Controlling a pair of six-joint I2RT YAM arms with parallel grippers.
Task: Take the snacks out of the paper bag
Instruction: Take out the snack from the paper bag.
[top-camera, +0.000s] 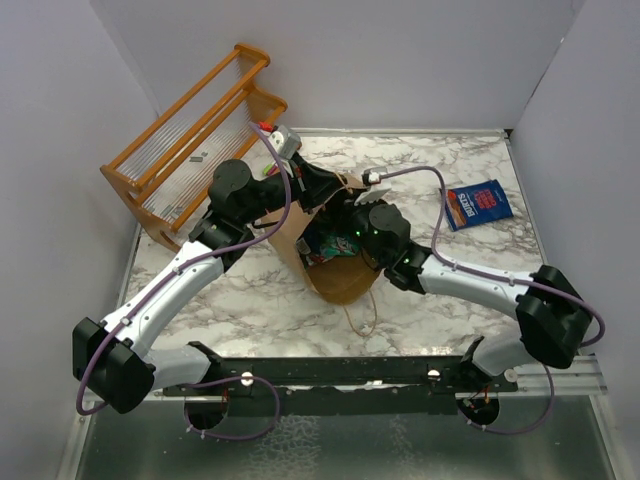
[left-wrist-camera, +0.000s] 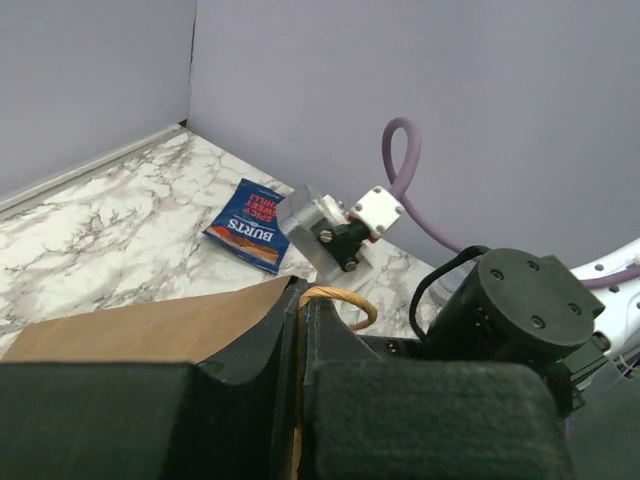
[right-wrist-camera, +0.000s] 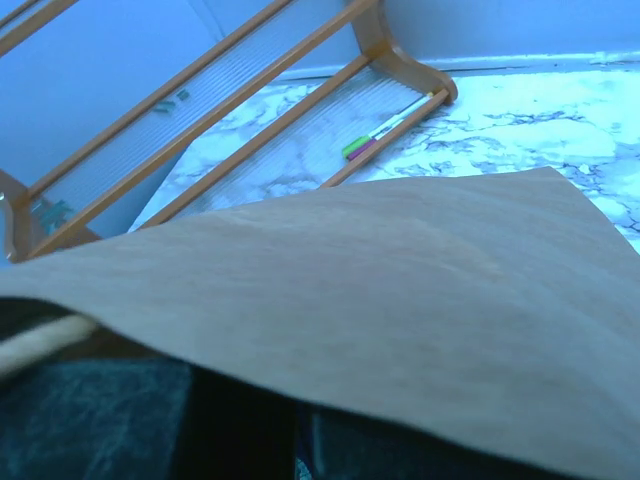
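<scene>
One blue packet (top-camera: 478, 205) lies out on the tabletop (top-camera: 250, 300); more packets (top-camera: 322, 245) sit in the bag (top-camera: 345, 282) mid-table, left jaws pinching its handle, right jaws pressed together inside, on what I cannot tell.

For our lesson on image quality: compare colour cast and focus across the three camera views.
Top external view: neutral, even light, soft shadows. Left wrist view: the dark blue glossy snack packet is sharp enough to read, the black left hand blurred. Right wrist view: strong blue cast; the brown kraft paper bag looms soft-focused.
</scene>
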